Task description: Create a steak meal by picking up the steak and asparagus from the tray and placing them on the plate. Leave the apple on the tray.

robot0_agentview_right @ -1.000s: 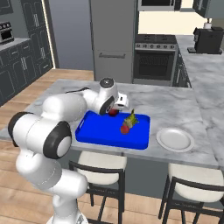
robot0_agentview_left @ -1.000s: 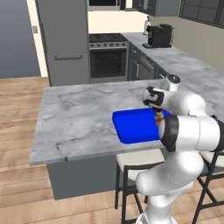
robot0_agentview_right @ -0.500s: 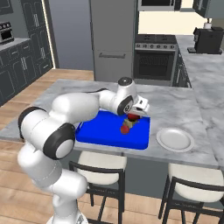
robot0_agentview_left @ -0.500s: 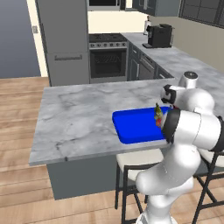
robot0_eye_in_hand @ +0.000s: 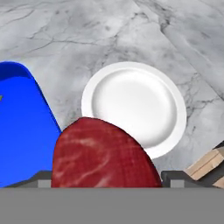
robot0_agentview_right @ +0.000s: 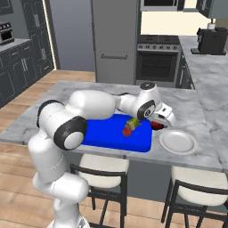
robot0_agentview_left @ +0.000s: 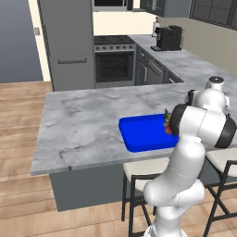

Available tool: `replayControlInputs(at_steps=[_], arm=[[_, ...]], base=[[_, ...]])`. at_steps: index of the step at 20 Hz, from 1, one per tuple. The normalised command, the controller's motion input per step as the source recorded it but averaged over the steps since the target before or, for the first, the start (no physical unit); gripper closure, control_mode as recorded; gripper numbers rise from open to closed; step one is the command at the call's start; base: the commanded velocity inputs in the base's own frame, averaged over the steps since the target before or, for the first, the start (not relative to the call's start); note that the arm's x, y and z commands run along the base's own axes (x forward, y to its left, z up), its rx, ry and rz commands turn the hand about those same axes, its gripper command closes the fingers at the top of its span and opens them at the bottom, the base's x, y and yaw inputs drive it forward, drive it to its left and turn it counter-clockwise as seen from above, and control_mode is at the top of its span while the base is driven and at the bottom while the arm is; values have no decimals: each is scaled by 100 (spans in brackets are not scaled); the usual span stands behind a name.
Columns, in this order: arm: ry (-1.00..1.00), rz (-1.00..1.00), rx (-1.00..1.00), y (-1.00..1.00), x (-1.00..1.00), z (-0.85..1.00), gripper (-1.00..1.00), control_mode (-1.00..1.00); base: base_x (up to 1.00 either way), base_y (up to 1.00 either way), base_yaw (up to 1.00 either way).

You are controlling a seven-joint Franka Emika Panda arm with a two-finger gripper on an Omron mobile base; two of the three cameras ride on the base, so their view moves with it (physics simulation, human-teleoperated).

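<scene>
My gripper (robot0_agentview_right: 157, 123) is shut on the steak (robot0_agentview_right: 156, 126), a dark red marbled lump, and holds it above the gap between the tray's right end and the plate. In the hand view the steak (robot0_eye_in_hand: 103, 153) sits between my two fingertips (robot0_eye_in_hand: 40, 177). Just beyond it lies the white plate (robot0_eye_in_hand: 135, 105), bare. The blue tray (robot0_agentview_right: 111, 136) holds the asparagus (robot0_agentview_right: 132, 122) and the red apple (robot0_agentview_right: 127, 132) near its right end. From the left base, the tray (robot0_agentview_left: 141, 134), asparagus (robot0_agentview_left: 165, 115) and apple (robot0_agentview_left: 168, 130) show beside my arm. The plate (robot0_agentview_right: 178, 142) rests right of the tray.
The tray and plate lie near the front edge of the grey marble island counter (robot0_agentview_right: 187, 111). Stools (robot0_agentview_right: 196, 185) stand under that edge. A coffee machine (robot0_agentview_left: 168, 38) sits on the far back counter. Open counter stretches left of the tray (robot0_agentview_left: 78, 120).
The gripper has swung right with the steak in it, from over the middle of the tray to its right end beside the plate. Asparagus and apple stayed put.
</scene>
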Motion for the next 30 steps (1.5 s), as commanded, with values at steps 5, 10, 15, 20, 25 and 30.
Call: replayControlInputs(at_steps=[5,10,15,20,25,30], arm=[[0,-6,0,-76,0,-25,100,-100],[0,0,3,-33,1,-36,100,-100],[0,0,6,-36,3,-35,100,-100],[2,0,5,-35,12,-37,100,-100],[7,0,6,-40,28,-27,100,-100],[7,0,3,-20,33,-28,100,-100]], base=[[0,0,0],[0,0,0],[0,0,0],[0,0,0],[0,0,0],[0,0,0]])
